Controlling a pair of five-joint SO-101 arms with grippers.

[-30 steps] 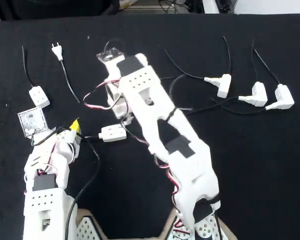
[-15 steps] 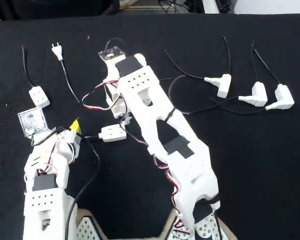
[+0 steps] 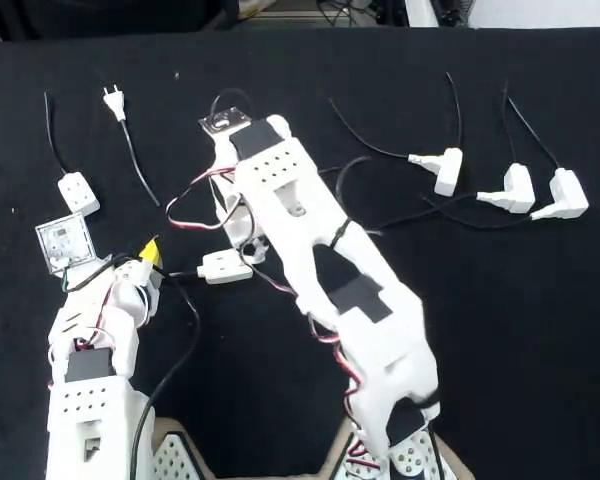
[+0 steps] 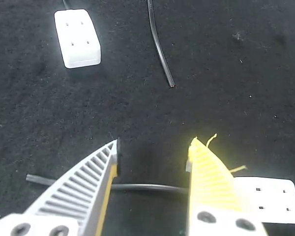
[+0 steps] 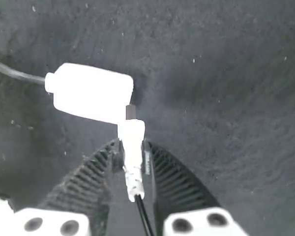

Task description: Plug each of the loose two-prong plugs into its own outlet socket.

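High view: fixed overhead, facing down on the black table [image 3: 500, 330], far enough to take in both arms, bases at the near edge.
Left wrist view: low and close, facing out past the left gripper [image 4: 155, 145]; shares the four-hole socket block [image 4: 77, 38] with the high view.
Right wrist view: nearest of all, facing down past the right gripper [image 5: 132, 146] onto a white socket block [image 5: 91, 93].

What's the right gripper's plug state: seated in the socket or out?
Not seated: the plug, held in the right gripper, meets the socket at its edge, with dark prong showing between them.
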